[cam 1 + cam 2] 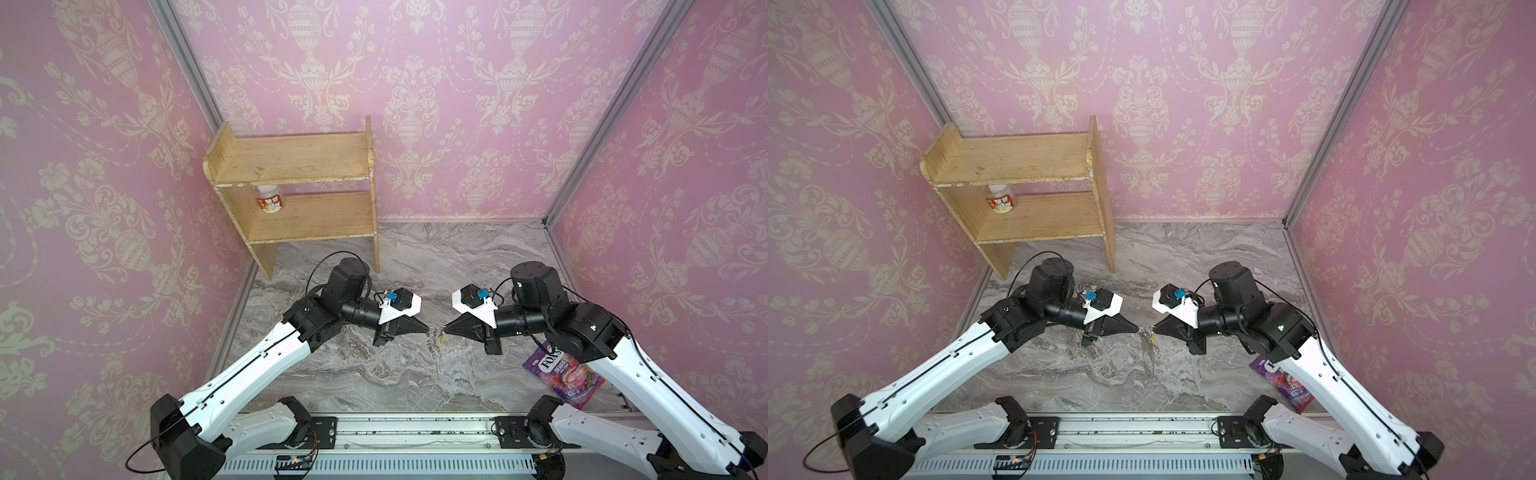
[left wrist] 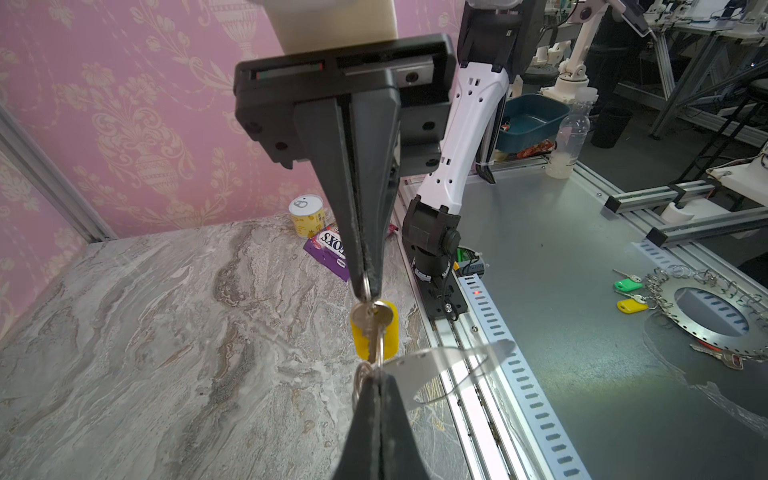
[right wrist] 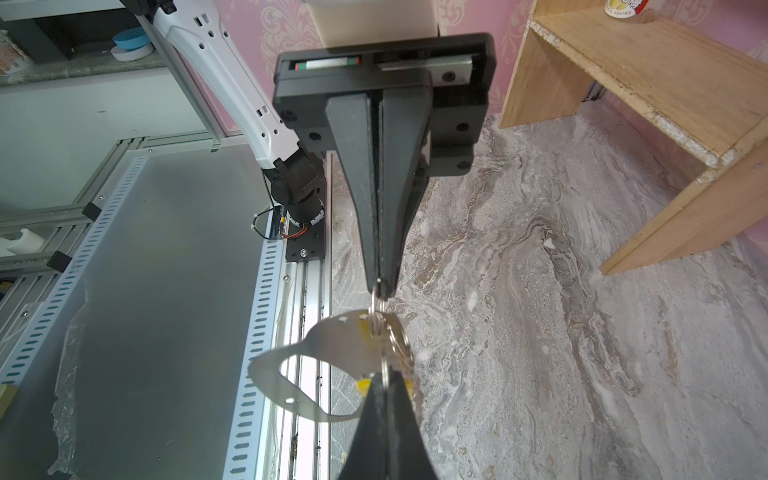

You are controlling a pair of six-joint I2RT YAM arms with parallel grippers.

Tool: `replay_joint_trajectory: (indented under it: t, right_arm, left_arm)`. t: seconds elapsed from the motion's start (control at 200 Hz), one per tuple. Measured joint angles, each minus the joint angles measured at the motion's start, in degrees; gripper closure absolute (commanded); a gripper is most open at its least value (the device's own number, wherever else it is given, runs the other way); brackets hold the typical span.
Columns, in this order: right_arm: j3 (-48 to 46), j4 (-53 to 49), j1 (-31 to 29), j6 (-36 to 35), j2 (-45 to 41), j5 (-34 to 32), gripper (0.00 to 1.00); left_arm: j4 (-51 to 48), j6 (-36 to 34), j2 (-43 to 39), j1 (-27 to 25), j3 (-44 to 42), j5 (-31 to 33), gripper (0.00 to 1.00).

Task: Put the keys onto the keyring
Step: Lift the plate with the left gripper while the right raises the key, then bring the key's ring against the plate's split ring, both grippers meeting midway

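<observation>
Both grippers meet tip to tip above the middle of the marble table. My right gripper (image 1: 444, 328) (image 3: 386, 374) is shut on the small ring of the keys (image 2: 372, 320), a silver key with a yellow tag (image 1: 443, 338) hanging just under its tip. My left gripper (image 1: 428, 330) (image 2: 376, 376) is shut on a silver ring at the edge of the keyring (image 3: 324, 353), a thin grey plate with an oval cut-out. The plate hangs off the tips toward the front rail. In both top views it is too thin to make out.
A wooden shelf (image 1: 299, 187) with a jar (image 1: 270, 199) stands at the back left. A purple sweets bag (image 1: 561, 374) lies under the right arm, with a yellow can (image 2: 307, 216) beside it. Beyond the front rail lies another ringed plate (image 2: 715, 349) with green and yellow tags.
</observation>
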State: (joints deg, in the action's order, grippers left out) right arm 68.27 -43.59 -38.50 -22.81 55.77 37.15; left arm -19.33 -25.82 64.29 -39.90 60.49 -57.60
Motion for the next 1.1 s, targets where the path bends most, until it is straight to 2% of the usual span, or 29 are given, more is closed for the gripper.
replay_joint_trajectory:
  t: [0.195, 0.48, 1.101]
  right_arm:
    - [0.7, -0.5, -2.5, -1.5, 0.2, -4.2, 1.00]
    - [1.2, -0.9, -2.9, -3.2, 0.0, -7.0, 1.00]
    - [1.8, -0.9, -5.2, -4.9, -1.1, -7.1, 1.00]
  left_arm:
    - [0.2, 0.5, 0.0, 0.0, 0.0, -1.0, 1.00]
    - [0.4, 0.5, 0.3, 0.0, 0.0, -1.0, 1.00]
    - [0.3, 1.3, 1.9, 0.0, 0.0, -1.1, 1.00]
